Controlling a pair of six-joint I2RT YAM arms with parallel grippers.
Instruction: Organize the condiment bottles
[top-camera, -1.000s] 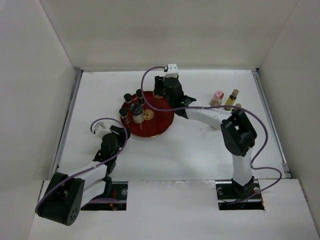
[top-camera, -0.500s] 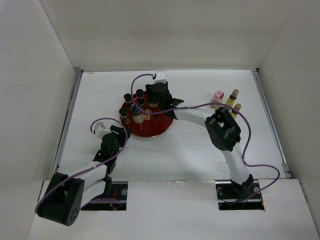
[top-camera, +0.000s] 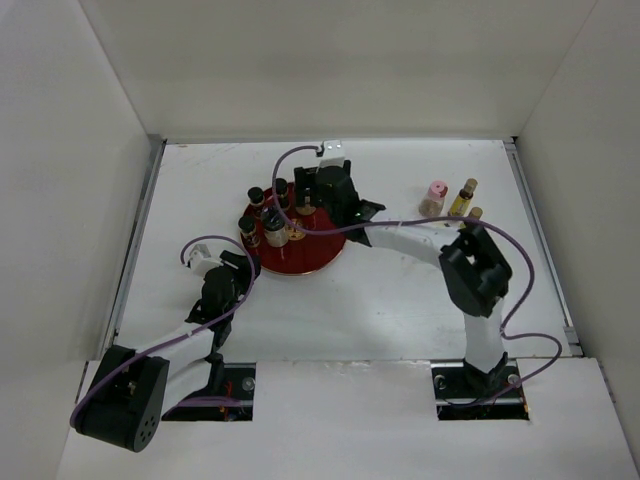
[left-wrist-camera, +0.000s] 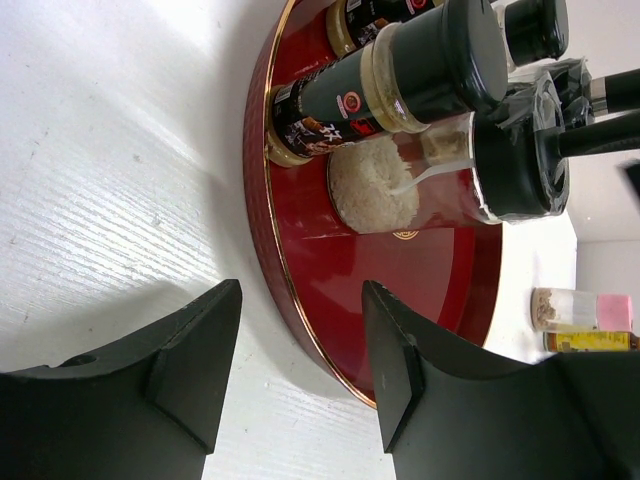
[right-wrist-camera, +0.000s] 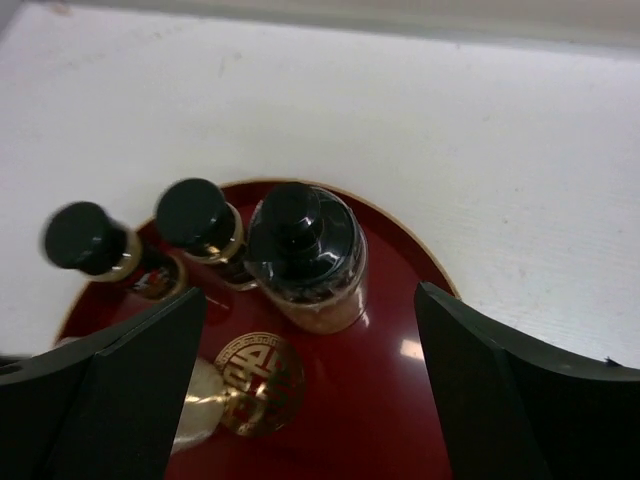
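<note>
Condiment bottles (top-camera: 273, 226) crowd the red tray (top-camera: 310, 256); only wrist views show both arms' jaws spread, gripping nothing.

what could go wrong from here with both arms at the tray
The right jaws stand open on either side of the wide dark-capped jar; pulling away off-line might clip it and tip it into the two slimmer bottles right beside it. The left jaws sit open at the rim of the red tray; a small drift could nudge the tray and its crowded bottles.
</note>
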